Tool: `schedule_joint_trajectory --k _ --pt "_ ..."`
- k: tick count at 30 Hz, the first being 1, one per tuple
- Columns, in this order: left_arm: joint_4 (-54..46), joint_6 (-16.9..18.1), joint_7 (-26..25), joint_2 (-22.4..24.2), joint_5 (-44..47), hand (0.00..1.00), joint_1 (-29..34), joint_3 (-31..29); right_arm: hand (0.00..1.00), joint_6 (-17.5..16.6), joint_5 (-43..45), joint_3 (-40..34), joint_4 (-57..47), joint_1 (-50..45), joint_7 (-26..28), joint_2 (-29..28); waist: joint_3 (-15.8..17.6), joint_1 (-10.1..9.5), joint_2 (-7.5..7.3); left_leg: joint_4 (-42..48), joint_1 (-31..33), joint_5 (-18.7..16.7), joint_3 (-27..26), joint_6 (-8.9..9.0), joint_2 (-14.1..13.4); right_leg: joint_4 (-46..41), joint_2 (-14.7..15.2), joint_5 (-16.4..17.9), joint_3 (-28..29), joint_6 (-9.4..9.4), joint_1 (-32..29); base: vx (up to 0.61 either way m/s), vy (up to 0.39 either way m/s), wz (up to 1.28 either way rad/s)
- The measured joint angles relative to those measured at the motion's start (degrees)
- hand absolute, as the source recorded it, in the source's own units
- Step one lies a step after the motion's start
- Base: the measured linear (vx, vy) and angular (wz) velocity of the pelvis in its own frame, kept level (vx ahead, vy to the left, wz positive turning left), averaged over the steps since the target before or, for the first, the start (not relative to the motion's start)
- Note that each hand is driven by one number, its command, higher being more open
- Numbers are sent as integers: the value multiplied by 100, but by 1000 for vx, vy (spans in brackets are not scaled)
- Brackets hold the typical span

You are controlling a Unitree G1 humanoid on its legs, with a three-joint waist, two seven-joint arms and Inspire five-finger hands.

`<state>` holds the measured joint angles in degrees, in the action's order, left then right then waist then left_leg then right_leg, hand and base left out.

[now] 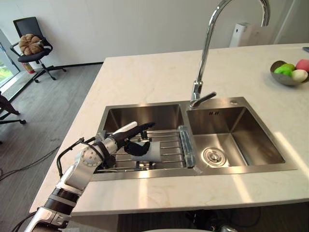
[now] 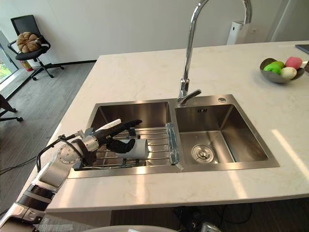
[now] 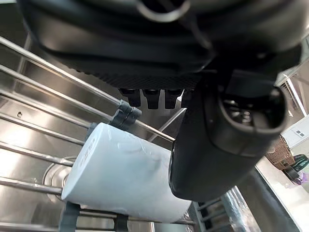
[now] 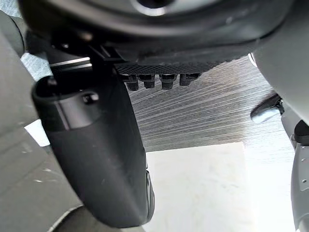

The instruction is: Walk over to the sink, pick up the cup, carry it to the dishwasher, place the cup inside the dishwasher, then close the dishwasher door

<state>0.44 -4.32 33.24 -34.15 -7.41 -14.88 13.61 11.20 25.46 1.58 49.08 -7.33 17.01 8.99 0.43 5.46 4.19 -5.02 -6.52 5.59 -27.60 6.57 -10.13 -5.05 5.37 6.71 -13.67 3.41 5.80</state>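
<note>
- The cup [image 1: 154, 151] lay on its side on the sink [image 1: 140, 113] rack [image 1: 170, 140], long axis running 3-to-9 o'clock.
- The left hand [image 1: 126, 139], fingers loose and unclosed, hovered just at its 10 o'clock.
- The right hand [image 4: 169, 48] hung relaxed.

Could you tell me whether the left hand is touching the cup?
Cannot tell. In the left wrist view the thumb of the left hand crosses in front of the cup on the sink rack; neither contact nor a gap shows plainly.
</note>
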Motion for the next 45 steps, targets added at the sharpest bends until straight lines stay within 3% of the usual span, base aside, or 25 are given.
schedule_joint_trajectory --k 7,26,37,45 --pt "-24 -316 419 -120 486 100 -574 0 100 90 34 3 2 41 -11 13 -12 22 19 -26 83 54 11 -55 15 170 -32 -205 78 -1 -47 -32 2 -5" --pt "-24 -756 1346 -179 714 100 -828 2 100 221 40 -4 141 166 67 83 -19 8 73 -36 255 192 77 -156 23 376 -28 -493 75 -2 -119 -14 2 0" --pt "-21 -569 1364 -179 45 100 -852 60 100 208 208 -2 273 222 65 107 -21 3 76 -38 308 220 78 -179 26 412 -28 -553 78 -10 -152 0 0 0" --pt "67 1 1158 -102 -824 100 -850 292 100 201 250 -1 311 239 64 110 -25 2 72 -39 350 238 57 -192 27 464 -30 -617 95 -8 -161 0 0 0"
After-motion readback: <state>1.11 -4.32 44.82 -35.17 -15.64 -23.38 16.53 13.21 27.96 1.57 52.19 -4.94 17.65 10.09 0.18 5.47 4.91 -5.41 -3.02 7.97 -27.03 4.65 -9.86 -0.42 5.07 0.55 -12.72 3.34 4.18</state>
